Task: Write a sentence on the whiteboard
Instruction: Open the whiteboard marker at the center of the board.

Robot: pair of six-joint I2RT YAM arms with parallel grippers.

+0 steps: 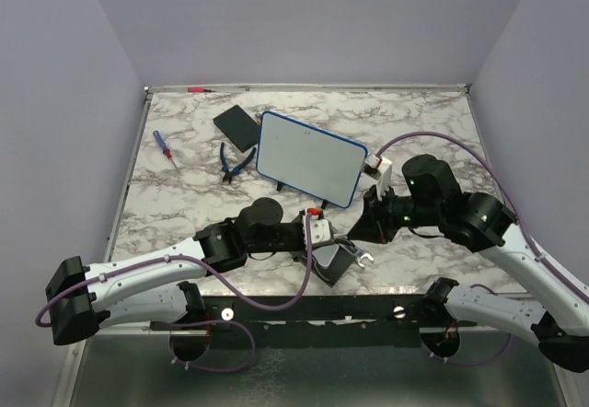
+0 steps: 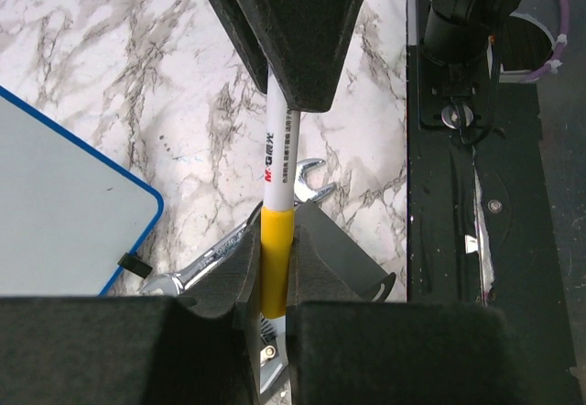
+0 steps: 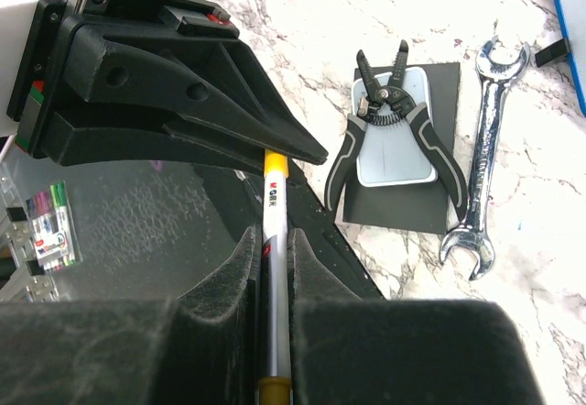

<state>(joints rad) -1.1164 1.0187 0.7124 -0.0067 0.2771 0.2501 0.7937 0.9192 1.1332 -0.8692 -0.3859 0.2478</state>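
Note:
The whiteboard (image 1: pixel 308 158) stands tilted on small black feet at mid table; I see no sentence on its face. A white marker (image 2: pixel 277 162) with a yellow cap (image 2: pixel 276 258) stretches between both grippers. My left gripper (image 2: pixel 275 245) is shut on the yellow cap. My right gripper (image 3: pixel 275 240) is shut on the marker's white barrel (image 3: pixel 274 203). In the top view the two grippers (image 1: pixel 320 232) (image 1: pixel 371 220) meet tip to tip just in front of the board's near right corner. The board's blue rim (image 2: pixel 137 240) shows at left in the left wrist view.
A silver wrench (image 3: pixel 485 167) and grey-handled pliers (image 3: pixel 398 121) on a small black pad (image 3: pixel 403 199) lie under the grippers. A black square pad (image 1: pixel 237 123), blue-handled pliers (image 1: pixel 236 161) and a screwdriver (image 1: pixel 164 147) lie left of the board.

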